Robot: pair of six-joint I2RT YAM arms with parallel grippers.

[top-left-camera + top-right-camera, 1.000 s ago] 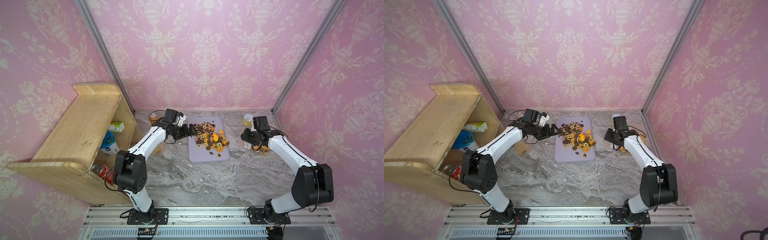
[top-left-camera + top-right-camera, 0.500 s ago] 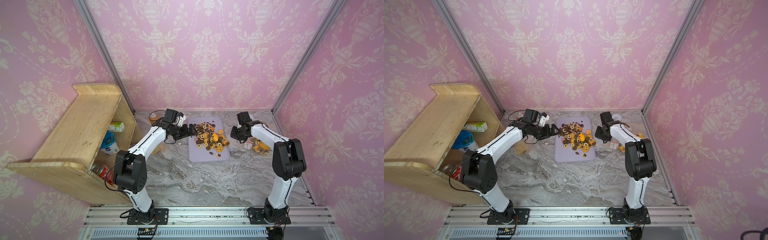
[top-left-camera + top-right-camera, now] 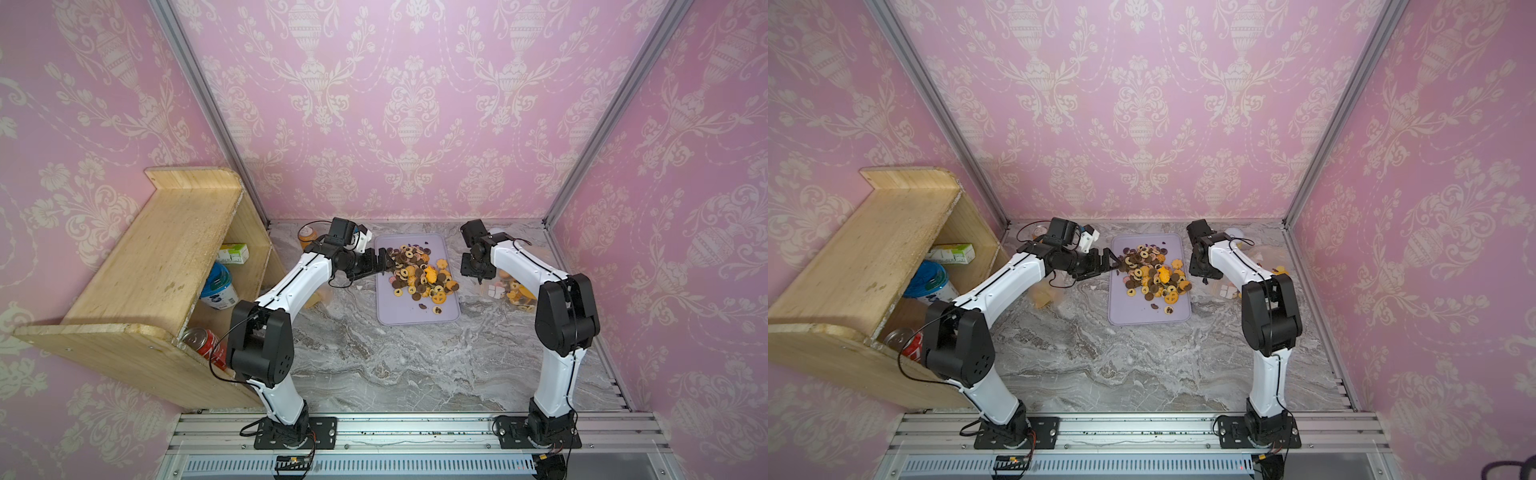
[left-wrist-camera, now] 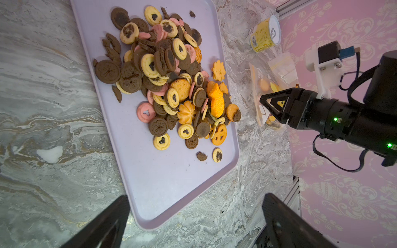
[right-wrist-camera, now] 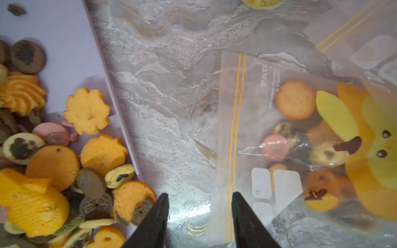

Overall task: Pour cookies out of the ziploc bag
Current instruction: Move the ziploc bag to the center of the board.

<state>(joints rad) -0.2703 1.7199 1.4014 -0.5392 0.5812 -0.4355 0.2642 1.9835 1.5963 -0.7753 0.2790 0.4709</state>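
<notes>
Cookies [image 4: 171,85] on tray [image 4: 171,182] (some in bag [image 5: 242,120])

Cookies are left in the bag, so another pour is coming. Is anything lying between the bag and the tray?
Nothing visible does. Only bare table separates the zip edge of the ziploc bag from the tray. The right gripper hangs over that gap, jaws open, beside the bag's edge.

Pink damask walls [image 3: 415,104] enclose a marble tabletop [image 3: 415,365] and shelf [image 3: 158,257].

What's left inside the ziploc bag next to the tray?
Inside the ziploc bag: a tan round cookie, a pink one, a pale one with a dark centre and a yellow cartoon face. Whatever lies under that face is covered.
</notes>
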